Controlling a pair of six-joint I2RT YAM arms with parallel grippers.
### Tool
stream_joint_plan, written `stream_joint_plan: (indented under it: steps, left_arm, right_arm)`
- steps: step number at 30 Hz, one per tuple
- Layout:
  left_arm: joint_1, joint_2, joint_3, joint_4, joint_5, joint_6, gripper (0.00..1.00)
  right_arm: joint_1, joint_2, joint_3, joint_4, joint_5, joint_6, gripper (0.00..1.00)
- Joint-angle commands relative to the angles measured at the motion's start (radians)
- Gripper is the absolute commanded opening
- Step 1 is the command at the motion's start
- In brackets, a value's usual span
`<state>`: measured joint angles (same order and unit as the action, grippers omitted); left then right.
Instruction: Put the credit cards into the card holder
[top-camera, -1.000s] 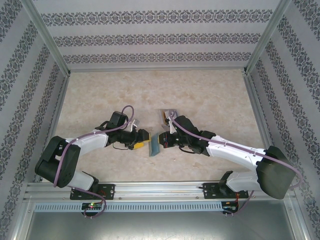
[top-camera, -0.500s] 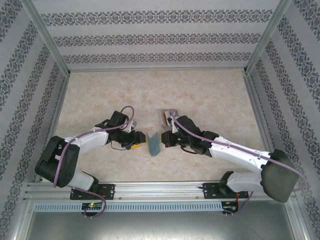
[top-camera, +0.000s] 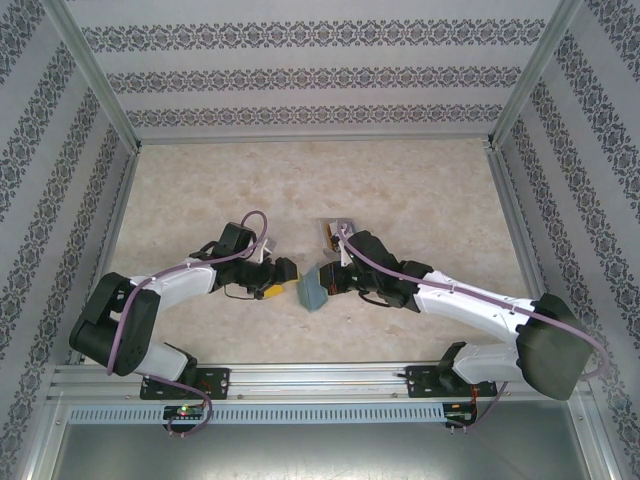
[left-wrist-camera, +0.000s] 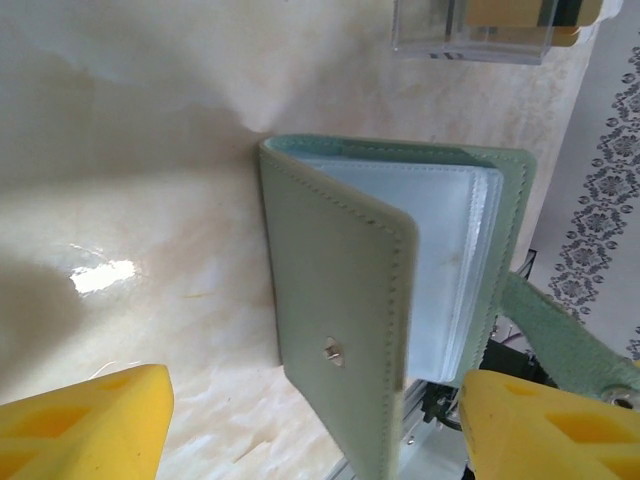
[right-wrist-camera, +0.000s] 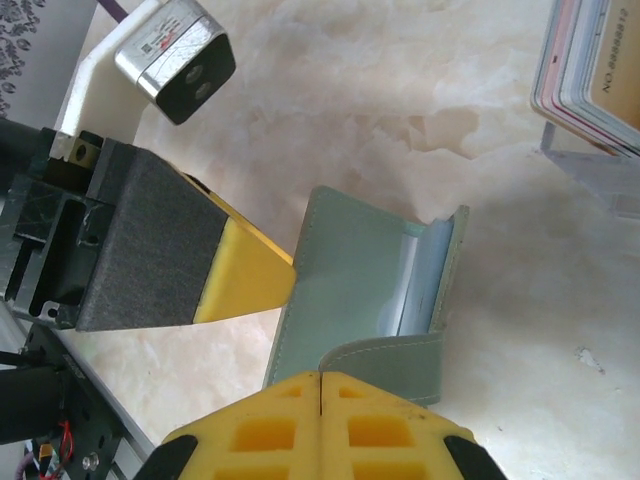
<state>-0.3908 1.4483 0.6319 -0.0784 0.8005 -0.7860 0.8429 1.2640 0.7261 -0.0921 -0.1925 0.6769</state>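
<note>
The marble-patterned table (top-camera: 200, 190) carries everything. The left arm (top-camera: 160, 290) and right arm (top-camera: 470, 300) reach in from the near edge and meet about midway between the left and right edges, closer to the near edge than the far one.

The card holder (top-camera: 312, 292) sits on the table between the two grippers. In the left wrist view it (left-wrist-camera: 340, 330) is partly open, with its green covers spread in a V and clear sleeves showing inside. Its closing tab (left-wrist-camera: 560, 335) trails off to one side.

Just beyond it, toward the far edge, stands a clear plastic rack (top-camera: 338, 236) holding the credit cards (right-wrist-camera: 590, 70) upright in a row.

The left gripper (left-wrist-camera: 315, 400) is spread wide, with a yellow finger on either side of the near cover. In the right wrist view one of those fingers (right-wrist-camera: 245, 275) reaches the cover's edge, but contact cannot be told.

The right gripper (right-wrist-camera: 320, 400) is closed, fingers pressed together. Its tips lie over the tab, and whether they pin it cannot be told.
</note>
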Motion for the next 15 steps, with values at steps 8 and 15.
stream_joint_plan:
  steps: [8,15]
  left_arm:
    - [0.006,0.065,0.035,-0.067,-0.063,0.032,0.36]
    - [0.006,0.07,0.069,-0.119,-0.046,0.075,0.0]
  right_arm:
    - [0.007,-0.053,-0.018,-0.02,0.052,-0.018,0.0]
    - [-0.011,-0.012,-0.076,-0.197,0.219,-0.006,0.17]
